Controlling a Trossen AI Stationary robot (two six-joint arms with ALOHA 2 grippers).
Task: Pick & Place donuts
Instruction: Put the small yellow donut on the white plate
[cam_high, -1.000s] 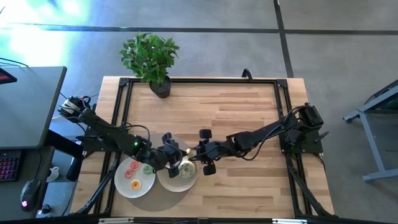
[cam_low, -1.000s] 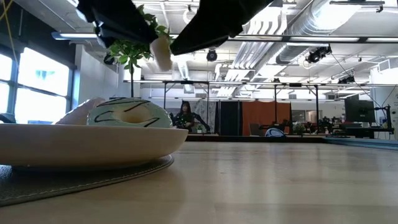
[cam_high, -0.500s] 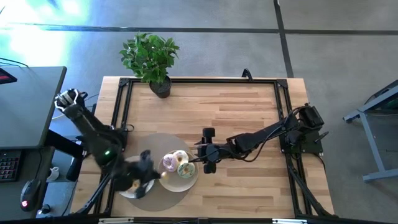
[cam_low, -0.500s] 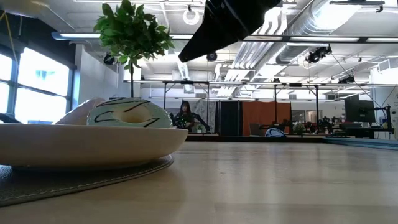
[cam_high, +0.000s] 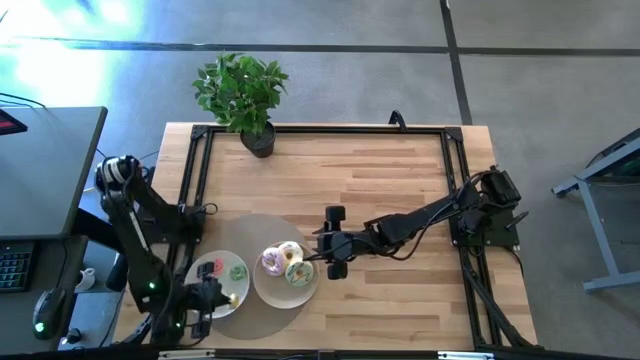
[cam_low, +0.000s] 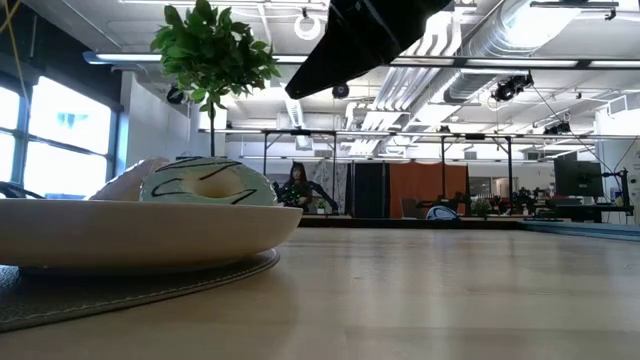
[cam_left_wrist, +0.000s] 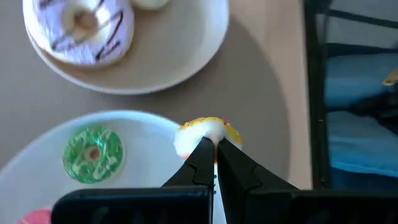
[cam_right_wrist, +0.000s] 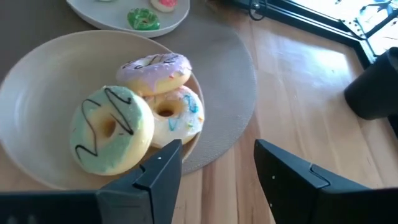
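Note:
Three larger donuts, pink (cam_right_wrist: 155, 68), cream-white (cam_right_wrist: 178, 116) and green (cam_right_wrist: 112, 127), lie together in a white bowl (cam_high: 262, 290) on a round grey mat. Beside it, a white plate (cam_high: 200, 285) carries a red mini donut (cam_high: 207, 268) and a green mini donut (cam_left_wrist: 93, 152). My left gripper (cam_left_wrist: 213, 155) is over that plate's rim at the table's near left, shut on a yellow mini donut (cam_left_wrist: 208, 132). My right gripper (cam_right_wrist: 217, 168) hovers open just right of the bowl, touching nothing. My left gripper pinches the yellow mini donut by its rim (cam_left_wrist: 202, 138) between the two fingertips, coming from above and pointing down. The donut sits over the plate's rim; whether it rests on the plate or is lifted clear, I cannot tell.
A potted plant (cam_high: 242, 95) stands at the table's far left edge. Bare wooden tabletop (cam_high: 400, 180) stretches right of and beyond the bowl. A black frame runs along the table's edges. A desk with a keyboard and mouse stands left of the table.
My left gripper has drawn back from over the bowl toward the table's near left corner, carrying a small pale donut to the left plate's rim. My right gripper has kept almost still, open beside the bowl.

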